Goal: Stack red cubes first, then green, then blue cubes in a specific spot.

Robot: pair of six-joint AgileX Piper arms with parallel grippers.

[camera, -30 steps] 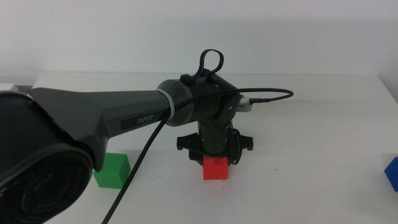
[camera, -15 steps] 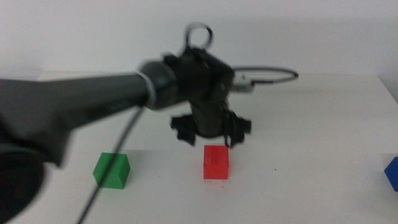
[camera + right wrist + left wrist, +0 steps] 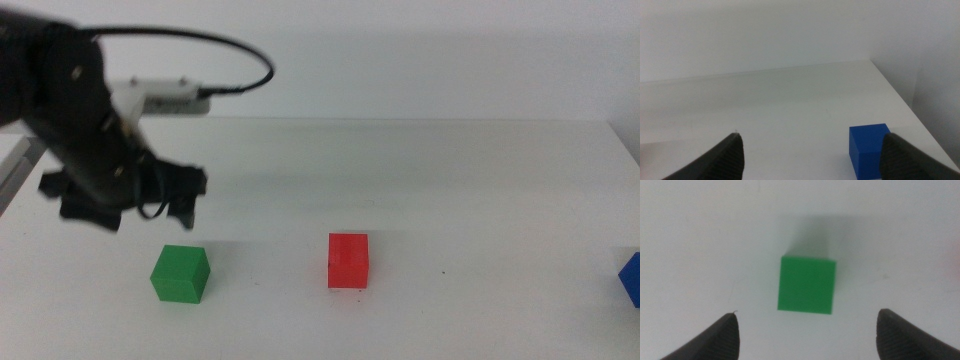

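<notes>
The red cube rests alone on the white table, near the middle. To its left sits the green cube, which also fills the centre of the left wrist view. My left gripper hovers just above and behind the green cube, its jaws spread wide and holding nothing. The blue cube is cut by the right edge of the middle view and lies on the table in the right wrist view. My right gripper is open and empty, back from the blue cube.
A cable loops off the left wrist toward the back wall. The table's right edge runs close beside the blue cube.
My left gripper let go of the red cube, rose, and swung left to above the green cube. The red cube stays where it was set down.
</notes>
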